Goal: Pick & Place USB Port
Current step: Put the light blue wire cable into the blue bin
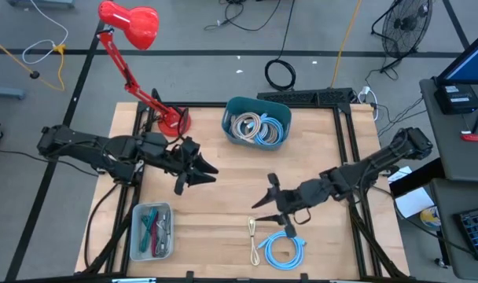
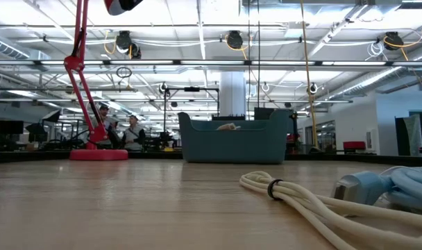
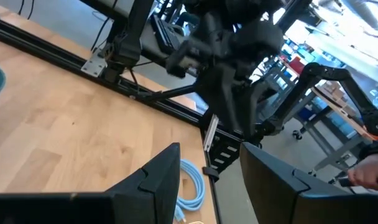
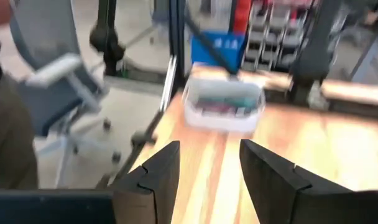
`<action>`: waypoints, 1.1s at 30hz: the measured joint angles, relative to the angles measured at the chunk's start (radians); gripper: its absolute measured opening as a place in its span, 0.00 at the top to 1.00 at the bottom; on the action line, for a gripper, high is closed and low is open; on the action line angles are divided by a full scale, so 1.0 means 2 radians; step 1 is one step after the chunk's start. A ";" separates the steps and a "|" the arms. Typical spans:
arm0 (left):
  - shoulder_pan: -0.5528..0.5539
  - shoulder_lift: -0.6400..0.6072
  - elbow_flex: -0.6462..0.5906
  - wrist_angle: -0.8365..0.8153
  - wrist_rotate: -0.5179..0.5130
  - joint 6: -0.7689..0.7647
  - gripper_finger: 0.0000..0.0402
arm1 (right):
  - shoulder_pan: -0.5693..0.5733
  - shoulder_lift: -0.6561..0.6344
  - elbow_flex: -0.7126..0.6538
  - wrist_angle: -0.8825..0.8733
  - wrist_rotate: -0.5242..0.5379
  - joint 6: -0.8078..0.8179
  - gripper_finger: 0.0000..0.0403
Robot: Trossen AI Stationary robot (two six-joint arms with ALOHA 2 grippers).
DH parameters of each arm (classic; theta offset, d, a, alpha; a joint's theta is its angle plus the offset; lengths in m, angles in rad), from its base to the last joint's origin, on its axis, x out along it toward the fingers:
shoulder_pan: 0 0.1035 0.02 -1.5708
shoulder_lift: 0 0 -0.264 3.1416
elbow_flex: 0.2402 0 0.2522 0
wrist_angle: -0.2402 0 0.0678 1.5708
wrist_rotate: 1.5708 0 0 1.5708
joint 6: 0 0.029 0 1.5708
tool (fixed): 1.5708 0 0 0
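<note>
A coiled blue USB cable [image 1: 282,250] and a bundled cream cable [image 1: 253,236] lie on the wooden table near its front edge; the low view shows the cream cable [image 2: 287,194] and the blue cable [image 2: 388,187] close up. My right gripper [image 1: 264,194] hovers open above the table just behind them, pointing toward the table's left, with nothing between its fingers [image 4: 155,177]. My left gripper [image 1: 200,174] stands open left of centre, pointing right, also with nothing in it [image 3: 211,180].
A teal basket [image 1: 257,122] holding several coiled cables stands at the back centre. A clear tray [image 1: 151,230] with small cables sits at the front left. A red desk lamp [image 1: 172,119] stands at the back left. Bare wood lies between the two grippers.
</note>
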 joint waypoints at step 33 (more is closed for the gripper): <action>0.001 0.000 0.000 -0.058 -0.027 0.009 0.58 | 0.054 0.090 0.000 -0.265 -0.122 0.093 0.70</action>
